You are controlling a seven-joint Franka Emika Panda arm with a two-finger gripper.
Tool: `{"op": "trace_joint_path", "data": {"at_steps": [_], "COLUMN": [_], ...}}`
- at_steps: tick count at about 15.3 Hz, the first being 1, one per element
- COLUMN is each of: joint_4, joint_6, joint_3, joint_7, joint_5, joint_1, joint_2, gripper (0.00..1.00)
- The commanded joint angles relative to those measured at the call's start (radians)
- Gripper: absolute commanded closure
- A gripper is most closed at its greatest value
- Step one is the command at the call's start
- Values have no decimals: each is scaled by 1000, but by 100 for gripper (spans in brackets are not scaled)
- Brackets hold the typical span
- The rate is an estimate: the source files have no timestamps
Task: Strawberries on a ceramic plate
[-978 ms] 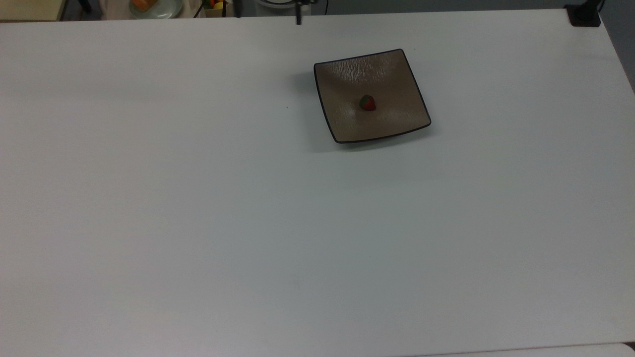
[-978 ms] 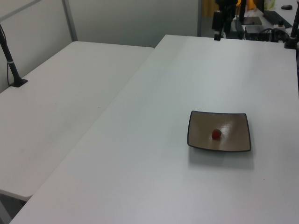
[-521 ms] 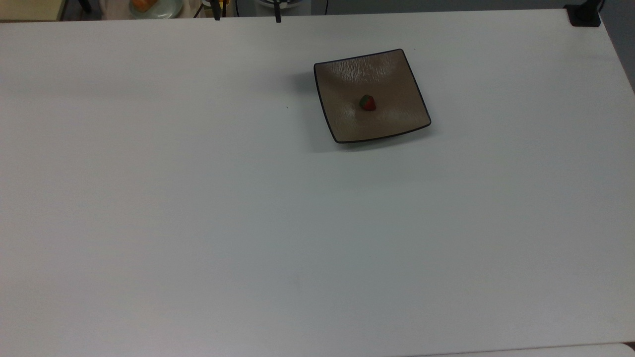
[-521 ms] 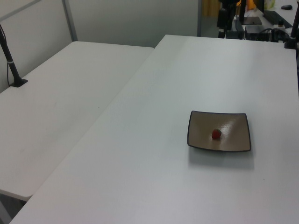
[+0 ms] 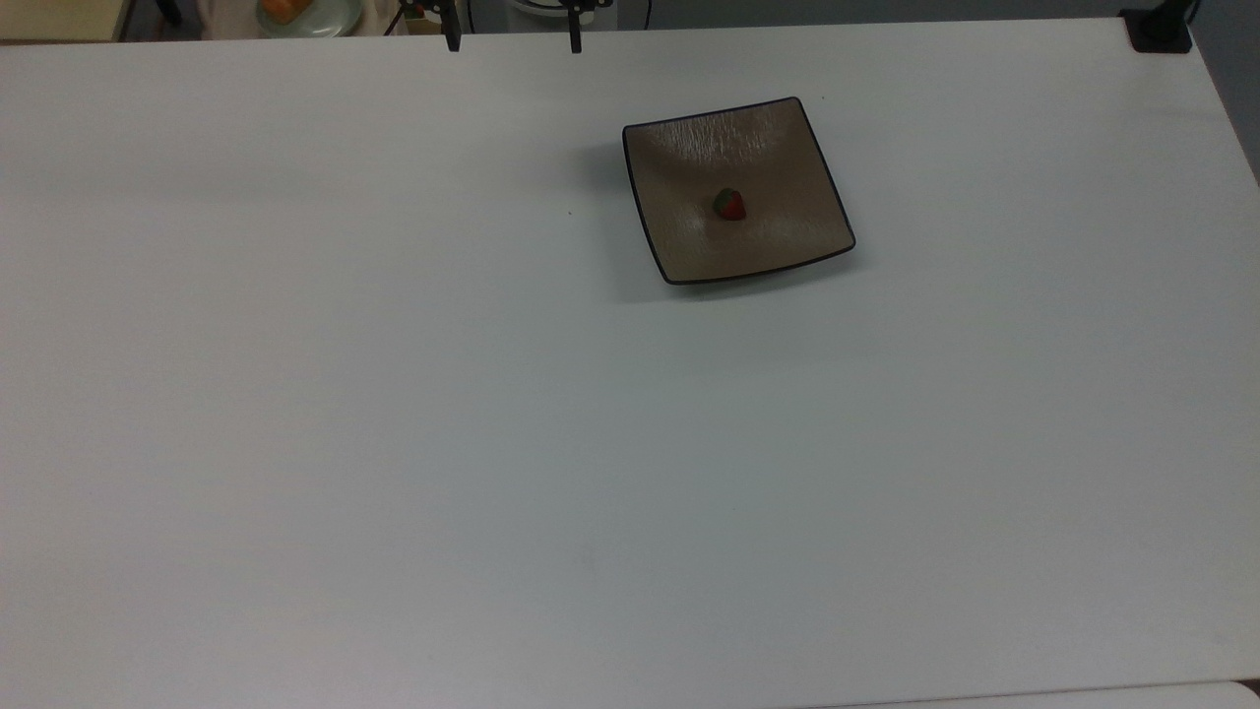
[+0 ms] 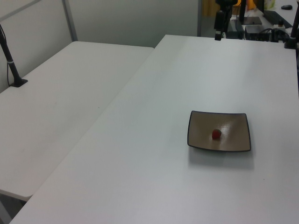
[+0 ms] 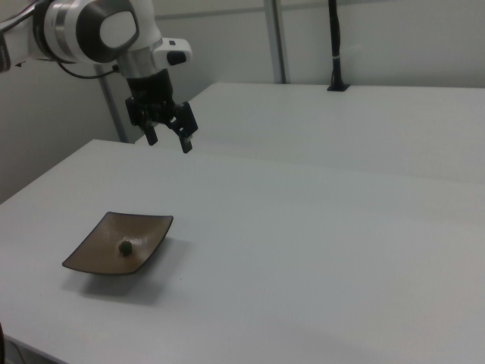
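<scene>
Plainly, the right view gives the whole gripper (image 7: 169,139): it hangs from the white arm (image 7: 98,29) with its two black fingers (image 7: 186,142) spread apart and nothing between them, above the white table (image 7: 303,250) and well apart from the ceramic plate (image 7: 95,254), which sits low at the right view's left. In the top view just the two dark fingertips (image 5: 452,42) poke in at the far edge, set wide apart, to the top view's left of the ceramic plate (image 5: 778,148). The strawberry (image 5: 729,205) lies near the middle of that plate, red with a dark green cap in the top view, a small red spot (image 6: 216,134) in the left view, and a dark lump (image 7: 126,247) in the right view.

Beyond the table's far edge, the top view catches a pale round plate (image 5: 330,20) with orange food. The left view adds a second white table (image 6: 60,112) alongside at its left, with a black post (image 6: 10,60) on it.
</scene>
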Motion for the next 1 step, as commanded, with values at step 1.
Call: {"op": "trace_joint_path", "data": {"at_steps": [1], "joint_4": [-35], "joint_6": [30], "joint_3": [6], "joint_7": [-22], "joint_5": [27], "joint_1": [-12], "joint_2": [-25], "gripper": [0]}}
